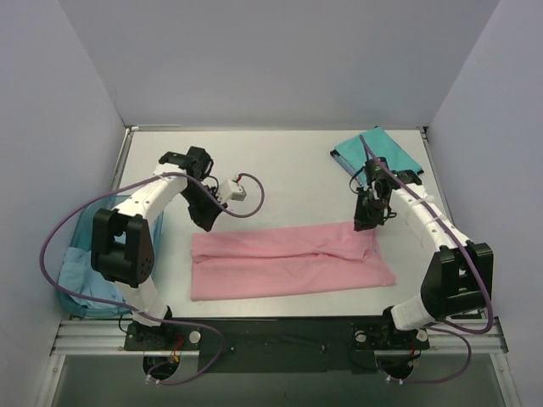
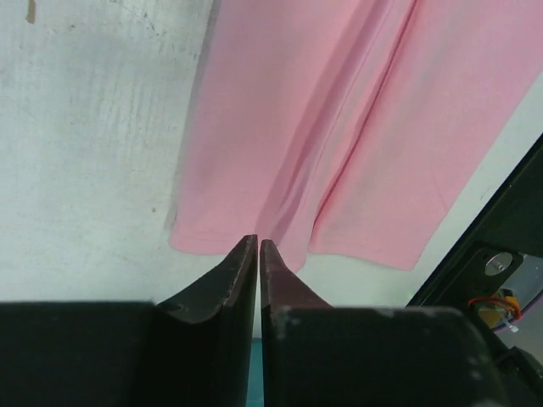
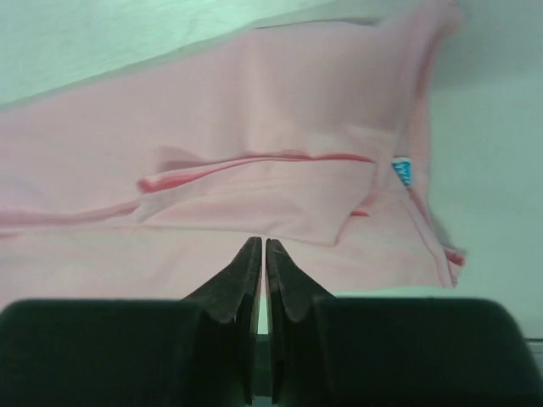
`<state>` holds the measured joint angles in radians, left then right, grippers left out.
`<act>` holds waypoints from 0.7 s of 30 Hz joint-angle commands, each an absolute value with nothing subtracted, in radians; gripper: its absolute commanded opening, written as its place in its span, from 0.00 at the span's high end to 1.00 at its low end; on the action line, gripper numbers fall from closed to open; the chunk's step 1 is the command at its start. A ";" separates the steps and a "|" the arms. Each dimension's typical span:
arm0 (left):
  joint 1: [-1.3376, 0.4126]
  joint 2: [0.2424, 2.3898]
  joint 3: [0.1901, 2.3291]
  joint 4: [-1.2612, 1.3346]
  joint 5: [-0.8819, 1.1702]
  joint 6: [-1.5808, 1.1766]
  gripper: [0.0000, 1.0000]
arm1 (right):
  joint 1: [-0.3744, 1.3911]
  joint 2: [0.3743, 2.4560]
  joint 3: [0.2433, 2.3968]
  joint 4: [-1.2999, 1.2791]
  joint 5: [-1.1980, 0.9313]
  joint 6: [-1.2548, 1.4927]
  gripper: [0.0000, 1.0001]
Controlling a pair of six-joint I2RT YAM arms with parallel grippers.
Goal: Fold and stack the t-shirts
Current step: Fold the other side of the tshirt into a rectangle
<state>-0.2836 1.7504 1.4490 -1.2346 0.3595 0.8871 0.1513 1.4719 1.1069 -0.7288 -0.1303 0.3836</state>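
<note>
The light pink t-shirt lies flat on the table as a long band, folded lengthwise. My left gripper is shut and empty, well above the table at the shirt's far left corner; in the left wrist view its tips sit at the hem of the pink shirt. My right gripper is shut and empty over the shirt's far right end; in the right wrist view its tips hover over the pink cloth. A folded teal green t-shirt lies at the back right. I cannot clearly make out the pale blue shirt.
A translucent blue plastic basket stands at the table's left edge beside the left arm, with something pale blue inside. A small white connector hangs on the left arm's cable. Walls enclose the table on three sides. The black rail runs along the near edge.
</note>
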 commanded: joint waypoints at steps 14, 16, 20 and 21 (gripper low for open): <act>-0.327 1.795 1.089 -0.934 0.179 0.761 0.85 | 0.084 1.675 0.884 -0.574 -0.255 0.480 1.00; -0.327 1.790 1.109 -0.959 0.193 0.759 0.85 | 0.074 1.681 0.908 -0.578 -0.247 0.466 1.00; -0.327 1.758 1.155 -1.055 0.241 0.802 0.79 | 0.060 1.649 0.951 -0.615 -0.258 0.439 1.00; -0.327 1.746 1.188 -1.080 0.270 0.820 0.74 | 0.060 1.625 0.962 -0.645 -0.252 0.434 1.00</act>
